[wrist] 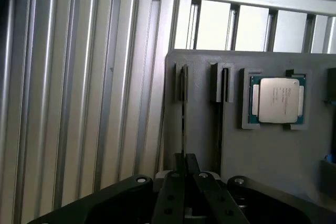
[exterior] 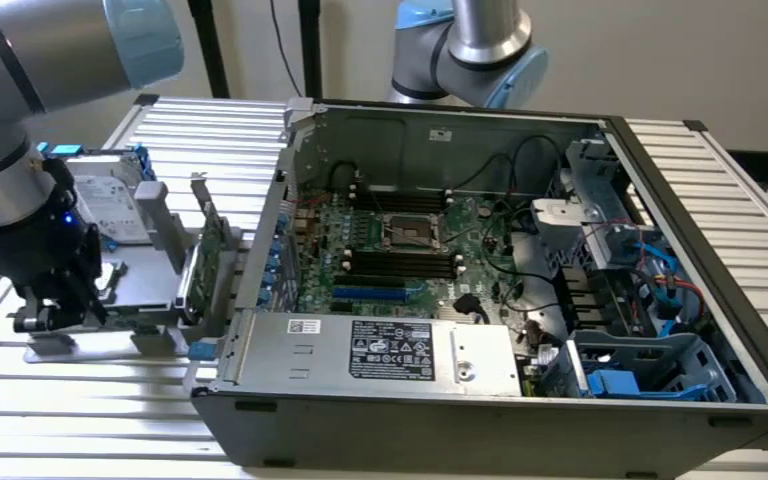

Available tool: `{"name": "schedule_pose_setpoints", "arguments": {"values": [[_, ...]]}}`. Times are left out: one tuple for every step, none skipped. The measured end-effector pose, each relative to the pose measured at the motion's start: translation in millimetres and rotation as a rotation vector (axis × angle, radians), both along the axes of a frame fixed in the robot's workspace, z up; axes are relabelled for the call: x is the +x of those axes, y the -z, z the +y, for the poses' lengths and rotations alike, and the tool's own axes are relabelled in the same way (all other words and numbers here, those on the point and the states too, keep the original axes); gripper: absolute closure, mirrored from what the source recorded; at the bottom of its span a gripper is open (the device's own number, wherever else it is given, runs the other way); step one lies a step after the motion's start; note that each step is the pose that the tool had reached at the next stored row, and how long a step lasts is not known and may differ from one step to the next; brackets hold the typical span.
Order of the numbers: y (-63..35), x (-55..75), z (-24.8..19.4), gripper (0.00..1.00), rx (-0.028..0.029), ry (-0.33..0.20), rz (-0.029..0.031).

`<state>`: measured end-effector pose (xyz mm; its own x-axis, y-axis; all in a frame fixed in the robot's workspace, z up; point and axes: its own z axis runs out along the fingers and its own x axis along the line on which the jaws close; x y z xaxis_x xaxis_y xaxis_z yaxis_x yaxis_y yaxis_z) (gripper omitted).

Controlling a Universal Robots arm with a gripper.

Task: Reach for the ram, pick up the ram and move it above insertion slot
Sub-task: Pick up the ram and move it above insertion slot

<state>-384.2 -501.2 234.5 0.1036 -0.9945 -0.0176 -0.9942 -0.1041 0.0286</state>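
Ribbed aluminium tabletop [exterior: 77, 400] carries a grey slotted holder plate [wrist: 262, 161] at the exterior view's left edge. It keeps the thin green ram stick [wrist: 184, 114] upright on edge, and the black claw [wrist: 184, 161] sits pinched shut in line with it.

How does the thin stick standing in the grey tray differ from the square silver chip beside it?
The thin ram stick stands on edge in a narrow slot; the square silver-topped chip lies flat in a square pocket. The ram is long and slender, the chip broad. The ram lines up with the gripper; the chip sits aside. Both rest in the grey tray.
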Motion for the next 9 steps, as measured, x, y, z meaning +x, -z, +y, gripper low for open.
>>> {"name": "schedule_pose_setpoints", "arguments": {"values": [[-4.5,0.0,0.0,0.88,0.0,0.0,0.0],[-9.0,0.0,0.0,0.88,0.0001,0.0,-0.0001],[-13.5,0.0,0.0,0.88,0.0,0.0,0.0],[-18.0,0.0,0.0,0.88,-0.0001,0.0,0.0],[-22.5,0.0,0.0,0.88,0.0001,0.0,-0.0001],[-27.3,0.0,0.0,0.88,-0.0001,0.0,0.0001],[-31.7,0.0,0.0,0.88,0.0,0.0,-0.0001],[-36.3,0.1,0.0,0.88,0.0,0.0,0.0],[-40.7,0.3,0.0,0.88,0.0,0.0,0.0]]}}
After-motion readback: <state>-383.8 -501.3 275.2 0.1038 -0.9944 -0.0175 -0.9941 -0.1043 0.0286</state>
